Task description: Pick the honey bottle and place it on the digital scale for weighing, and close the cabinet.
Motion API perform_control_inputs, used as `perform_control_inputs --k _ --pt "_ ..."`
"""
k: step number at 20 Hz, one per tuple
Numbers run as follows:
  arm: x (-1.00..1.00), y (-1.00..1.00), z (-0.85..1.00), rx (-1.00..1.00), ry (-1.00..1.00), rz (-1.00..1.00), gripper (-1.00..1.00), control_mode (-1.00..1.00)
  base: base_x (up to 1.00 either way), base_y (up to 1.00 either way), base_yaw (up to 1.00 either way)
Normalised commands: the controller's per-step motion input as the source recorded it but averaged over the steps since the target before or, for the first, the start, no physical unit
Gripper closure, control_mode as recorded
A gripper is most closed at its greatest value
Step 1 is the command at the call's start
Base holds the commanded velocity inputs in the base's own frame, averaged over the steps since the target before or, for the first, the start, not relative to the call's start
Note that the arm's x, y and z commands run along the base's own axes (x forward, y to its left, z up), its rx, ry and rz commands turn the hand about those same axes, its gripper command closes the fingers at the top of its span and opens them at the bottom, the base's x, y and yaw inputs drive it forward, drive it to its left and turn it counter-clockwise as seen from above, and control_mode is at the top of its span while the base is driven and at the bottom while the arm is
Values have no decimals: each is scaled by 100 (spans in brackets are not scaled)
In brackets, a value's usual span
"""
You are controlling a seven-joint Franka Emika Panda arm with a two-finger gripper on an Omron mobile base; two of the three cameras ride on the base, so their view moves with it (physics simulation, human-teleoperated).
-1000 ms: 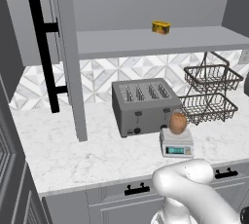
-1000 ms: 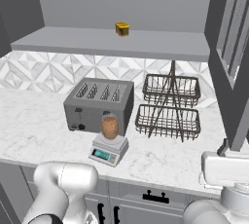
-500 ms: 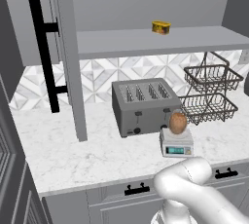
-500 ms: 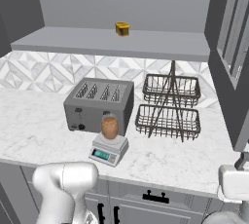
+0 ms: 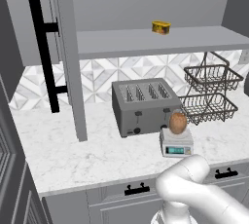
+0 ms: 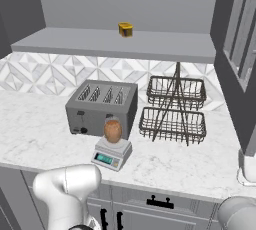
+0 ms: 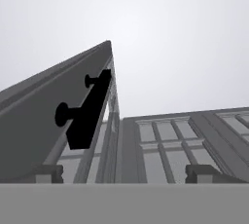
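Orange-brown and rounded, the small honey bottle (image 5: 178,122) stands upright on the flat top of the light-grey boxy digital scale (image 5: 176,145), just in front of the dark-grey four-slot toaster (image 5: 143,103). It has not shifted over the last second, so the weighing half of the task looks done. What has changed is the arm: in the right base view its white wrist has swung further out toward the right edge, which I take as a turn toward the grey wall cabinet. The cabinet's recessed-panel door (image 5: 68,62) with the long black bar handle (image 5: 44,52) hangs wide open. The two-finger gripper (image 7: 125,174) has its tips apart with nothing between them, and looks up at a door's black handle (image 7: 87,111) without touching it. Which door that is I cannot tell. The bottle's pale cap is too small to make out.
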Motion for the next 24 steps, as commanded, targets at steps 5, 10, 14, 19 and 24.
perform_control_inputs --k 5,10,14,19,24 --pt "10 43 70 -10 4 0 -100 -100 0 0 0" --pt "34 94 85 -23 11 0 -100 -100 0 0 0" --pt "81 100 42 -15 19 -1 -100 -100 0 0 0" --pt "100 100 3 -1 24 -13 -100 -100 0 0 0" --pt "100 100 0 0 28 -19 -100 -100 0 0 0"
